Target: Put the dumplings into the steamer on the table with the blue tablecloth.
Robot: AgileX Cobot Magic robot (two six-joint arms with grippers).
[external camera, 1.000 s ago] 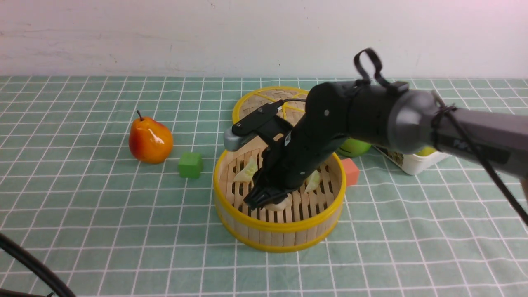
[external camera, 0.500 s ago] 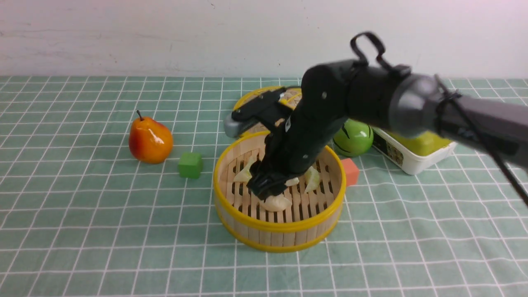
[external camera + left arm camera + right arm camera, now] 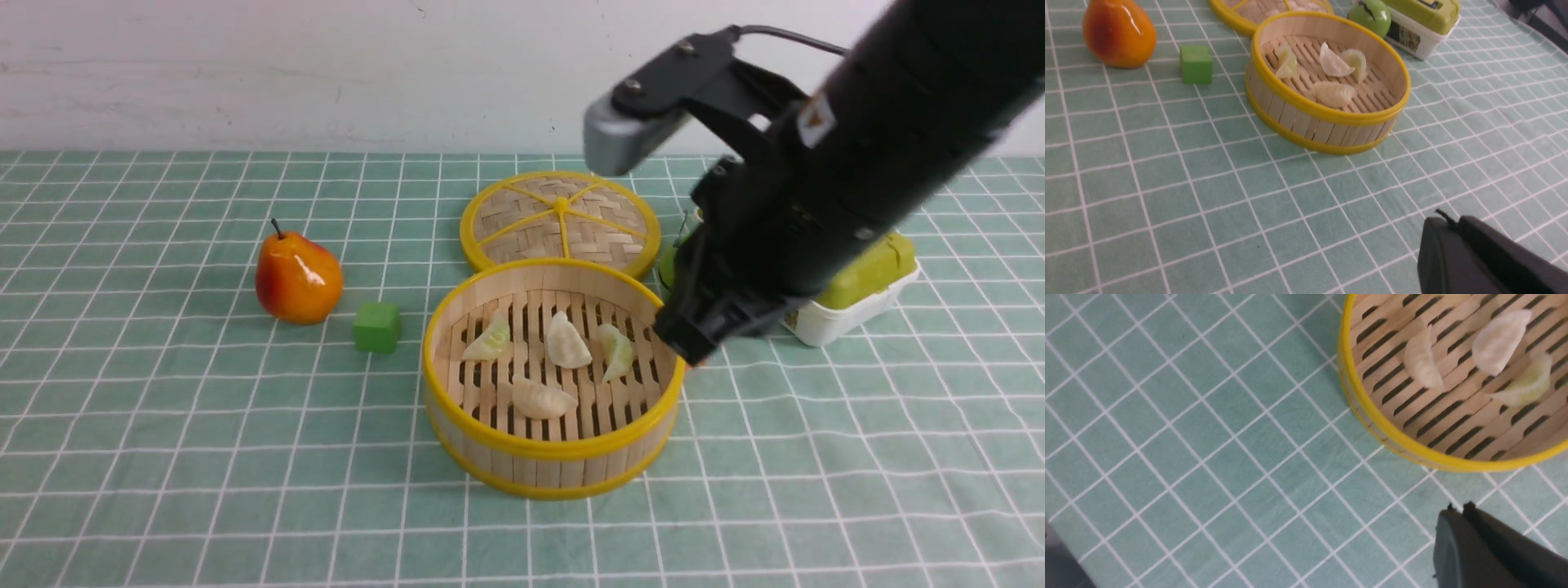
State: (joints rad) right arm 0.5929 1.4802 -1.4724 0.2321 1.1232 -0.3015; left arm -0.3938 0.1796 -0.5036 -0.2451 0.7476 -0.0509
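Four dumplings (image 3: 566,341) lie on the slatted base of the steamer (image 3: 552,457), none of them on the cloth. From the front I see a pale green one at the left, a cream one in the middle, a second pale green one just right of it, and the other cream one nearer to me. They are close together, and I cannot tell whether the middle pair touch.

The steamer stands upright near the middle of the worktop (image 3: 163,449), which the blue tablecloth (image 3: 816,490) covers all over. Its woven lid (image 3: 560,219) lies flat just behind it.

My right tool (image 3: 692,339) hangs outside the basket, just beside its right rim and above the cloth. In the right wrist view its fingers (image 3: 1453,539) are pressed together with nothing between them. My left tool (image 3: 1447,222) shows only in its own wrist view, raised over bare cloth and well apart from the steamer, with its fingers together and empty too.

To the left sits a pear (image 3: 298,278), with a green cube (image 3: 377,327) between it and the steamer. Behind my right arm are a green apple (image 3: 1370,16) and a white box with a green top (image 3: 865,286)
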